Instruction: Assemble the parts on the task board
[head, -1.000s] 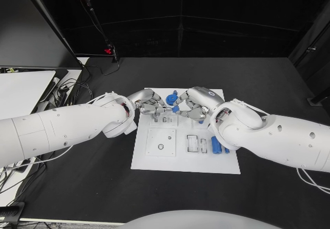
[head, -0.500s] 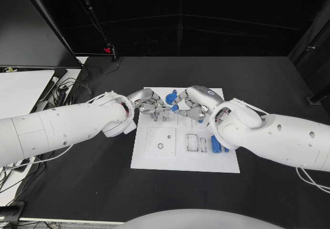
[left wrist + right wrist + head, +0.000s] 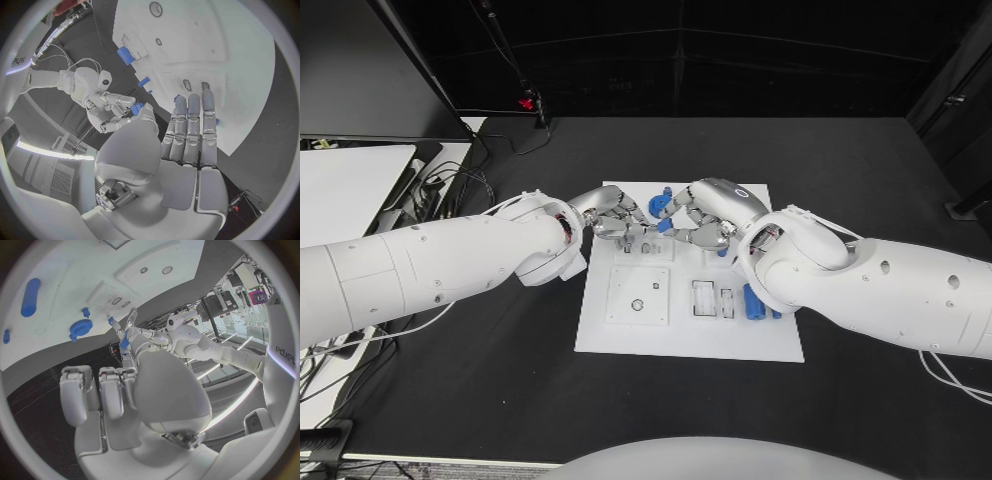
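A robotics lab: black table under dark frame rigging, cables beside a white desk

The task board is white on a black table. Both silver hands, left hand and right hand, meet over it; small blue parts lie beside the right hand's white arm.

My head camera looks steeply down on the worktop. Each wrist camera sits close behind my own hand, facing the task board, which all three views share.
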`<state>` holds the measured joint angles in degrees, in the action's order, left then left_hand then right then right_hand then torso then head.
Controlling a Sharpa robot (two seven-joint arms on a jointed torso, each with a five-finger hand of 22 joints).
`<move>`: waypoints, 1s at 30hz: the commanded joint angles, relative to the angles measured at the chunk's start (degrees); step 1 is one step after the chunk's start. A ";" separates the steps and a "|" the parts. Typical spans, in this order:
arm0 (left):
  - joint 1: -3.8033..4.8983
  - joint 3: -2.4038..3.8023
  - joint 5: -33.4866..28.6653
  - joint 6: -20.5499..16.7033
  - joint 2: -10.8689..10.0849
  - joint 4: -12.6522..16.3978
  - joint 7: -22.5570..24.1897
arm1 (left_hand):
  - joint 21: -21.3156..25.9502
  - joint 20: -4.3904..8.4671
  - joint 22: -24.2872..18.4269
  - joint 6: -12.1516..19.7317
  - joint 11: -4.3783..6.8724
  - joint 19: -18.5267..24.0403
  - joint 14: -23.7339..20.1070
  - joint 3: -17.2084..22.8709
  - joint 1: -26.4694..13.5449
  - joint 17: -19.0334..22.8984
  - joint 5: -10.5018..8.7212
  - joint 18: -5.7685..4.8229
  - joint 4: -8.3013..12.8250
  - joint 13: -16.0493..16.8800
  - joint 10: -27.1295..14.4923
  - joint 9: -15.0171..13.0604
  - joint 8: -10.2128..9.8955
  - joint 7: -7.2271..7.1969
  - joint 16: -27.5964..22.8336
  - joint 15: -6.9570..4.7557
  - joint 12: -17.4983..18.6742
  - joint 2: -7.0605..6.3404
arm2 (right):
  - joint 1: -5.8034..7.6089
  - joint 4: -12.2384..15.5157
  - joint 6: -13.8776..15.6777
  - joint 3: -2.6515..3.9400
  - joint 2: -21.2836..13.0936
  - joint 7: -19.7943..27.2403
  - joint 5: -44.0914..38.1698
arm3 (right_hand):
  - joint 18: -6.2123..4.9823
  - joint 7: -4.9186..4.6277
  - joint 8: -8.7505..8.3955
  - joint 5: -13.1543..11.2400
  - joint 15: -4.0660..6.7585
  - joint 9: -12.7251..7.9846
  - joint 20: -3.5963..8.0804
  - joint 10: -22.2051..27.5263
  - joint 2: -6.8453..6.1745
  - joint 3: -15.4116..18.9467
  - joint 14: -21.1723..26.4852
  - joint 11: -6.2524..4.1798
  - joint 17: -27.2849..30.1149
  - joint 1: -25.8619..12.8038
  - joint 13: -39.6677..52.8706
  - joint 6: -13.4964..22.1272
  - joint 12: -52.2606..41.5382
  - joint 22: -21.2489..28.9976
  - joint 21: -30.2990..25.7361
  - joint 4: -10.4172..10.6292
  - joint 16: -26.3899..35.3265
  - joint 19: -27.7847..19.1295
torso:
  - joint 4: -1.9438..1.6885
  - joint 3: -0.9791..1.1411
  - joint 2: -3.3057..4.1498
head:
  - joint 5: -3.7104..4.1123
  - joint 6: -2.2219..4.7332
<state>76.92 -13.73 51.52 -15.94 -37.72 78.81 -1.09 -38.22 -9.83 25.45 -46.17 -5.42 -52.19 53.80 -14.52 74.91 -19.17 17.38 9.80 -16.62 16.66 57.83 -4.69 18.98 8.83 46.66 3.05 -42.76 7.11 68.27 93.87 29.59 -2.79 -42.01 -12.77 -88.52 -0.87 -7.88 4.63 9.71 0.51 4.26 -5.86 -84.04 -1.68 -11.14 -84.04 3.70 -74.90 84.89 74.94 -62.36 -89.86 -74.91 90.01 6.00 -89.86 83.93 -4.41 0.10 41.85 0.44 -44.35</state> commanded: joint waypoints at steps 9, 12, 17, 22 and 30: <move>0.09 0.07 0.16 0.80 -1.19 0.91 0.15 | 0.39 -0.07 0.10 0.56 0.06 0.55 -0.35 0.20 0.79 -0.12 -0.32 0.57 -0.09 0.13 -0.52 -0.08 -0.34 0.25 -0.40 0.28 0.34 -0.13 | 0.07 -0.20 0.20 0.02 0.02 -0.10 0.06 | 0.87 -0.12 0.19 0.19 -0.53 0.05 -0.32 -5.96 0.37 -0.12 -5.96 0.27 -15.10 0.11 15.06 -0.23 -0.14 -15.09 -0.01 -0.37 -0.14 6.07 | 0.04 0.02 0.01 | -0.08 -0.07; 0.08 0.07 0.16 1.01 -1.83 1.34 0.73 | 0.43 -0.09 0.11 0.70 0.01 0.58 -0.40 0.07 0.78 -0.15 -0.44 0.57 -0.10 0.15 -0.56 -0.07 -0.40 0.30 -0.43 0.30 0.38 -0.27 | 0.07 -0.24 0.25 0.02 -0.11 -0.09 0.06 | 0.87 -0.12 0.19 0.19 -0.53 0.05 -0.32 -5.96 0.37 -0.12 -5.96 0.27 -15.10 0.11 15.06 -0.23 -0.14 -15.09 -0.01 -0.37 -0.14 6.07 | 0.02 0.04 -0.01 | -0.12 -0.12; 0.08 0.07 0.16 0.68 -2.55 1.87 2.73 | 0.51 -0.15 0.14 0.96 -0.09 0.62 -0.45 -0.39 0.42 -0.26 -0.81 0.57 -0.16 0.27 -0.56 -0.08 -0.47 0.41 -0.49 0.36 0.42 -0.59 | 0.07 -0.32 0.13 0.02 -0.07 -0.08 -0.02 | 0.87 -0.12 0.19 0.19 -0.53 0.05 -0.32 -5.96 0.37 -0.12 -5.96 0.27 -15.10 0.11 15.06 -0.23 -0.14 -15.09 -0.01 -0.37 -0.14 6.07 | 0.04 0.02 0.00 | -0.01 -0.12; 0.08 0.07 0.14 -0.03 -2.72 2.07 4.63 | 0.59 -0.22 0.25 1.02 -0.19 0.55 -0.31 -1.49 -1.87 -0.52 -1.94 0.61 -0.21 0.63 -0.29 -0.22 -0.34 0.50 -0.52 0.41 0.28 -0.46 | 0.07 -0.52 -0.19 0.02 0.14 -0.13 -0.20 | 0.87 -0.12 0.19 0.19 -0.53 0.05 -0.32 -5.96 0.37 -0.12 -5.96 0.27 -15.10 0.11 15.06 -0.23 -0.14 -15.09 -0.01 -0.37 -0.14 6.07 | 0.02 -0.01 0.03 | 0.09 -0.12; 0.08 0.07 -1.16 -0.18 -1.91 1.63 5.33 | 0.73 -0.27 0.48 1.32 -0.32 0.48 -0.24 -2.96 -5.72 -0.92 -7.29 0.61 -0.12 1.28 -0.28 -0.41 -0.23 0.61 -0.71 0.47 0.12 0.29 | 0.06 -0.74 -0.50 0.01 0.41 -0.13 -0.30 | 0.87 -0.12 0.19 0.19 -0.53 0.05 -0.32 -5.96 0.37 -0.12 -5.96 0.27 -15.10 0.11 15.06 -0.23 -0.14 -15.09 -0.01 -0.37 -0.14 6.07 | 0.08 -0.03 0.00 | 0.02 -0.22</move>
<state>76.93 -13.71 51.24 -15.71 -39.82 80.52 2.44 -37.77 -10.03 25.84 -45.14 -5.62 -51.99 53.59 -17.08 69.80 -20.00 10.26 9.80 -16.78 17.84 57.61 -5.02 18.76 9.45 46.23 3.26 -42.54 7.47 68.25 93.10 29.37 -2.80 -41.66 -12.94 -88.50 -0.87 -8.09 4.65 9.63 0.51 4.21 -5.86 -84.04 -1.83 -11.13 -84.04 3.69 -74.94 84.74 74.94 -62.20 -89.86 -74.91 90.01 6.00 -89.86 83.93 -4.35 0.09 41.86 0.51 -44.49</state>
